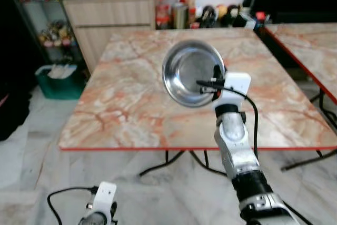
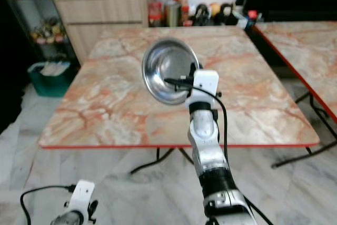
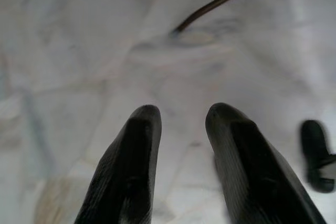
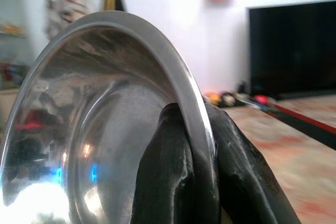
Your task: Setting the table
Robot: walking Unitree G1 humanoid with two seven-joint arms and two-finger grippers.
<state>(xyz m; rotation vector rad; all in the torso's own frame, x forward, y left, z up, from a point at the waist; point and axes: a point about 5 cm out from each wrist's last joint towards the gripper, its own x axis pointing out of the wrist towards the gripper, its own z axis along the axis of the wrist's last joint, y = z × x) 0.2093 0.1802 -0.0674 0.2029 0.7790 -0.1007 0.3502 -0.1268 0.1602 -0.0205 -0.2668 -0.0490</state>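
Fingers first, going left to right: the left gripper point(image 3: 178, 129) hangs low beside the robot over the pale marble floor point(image 3: 73, 35), its two black fingers point(image 3: 131, 150) parted with nothing between them, so it's just idling. A dark desk leg rests on the floor ahead of it.

Over on the right, the right gripper point(image 4: 191, 145) has its fingers pinched tight on the rim of the steel plate point(image 1: 192, 72), one finger on each face of the rim. That plate is tipped up nearly on edge, hollow side facing the camera, held in the air above the near-middle of the marble desk point(image 1: 121, 109).

So the key bit: the desk surface is straight below and ahead of the plate, which I'd guess needs rolling flat before going down. The right arm is obviously the one to do it; the left is well apart.
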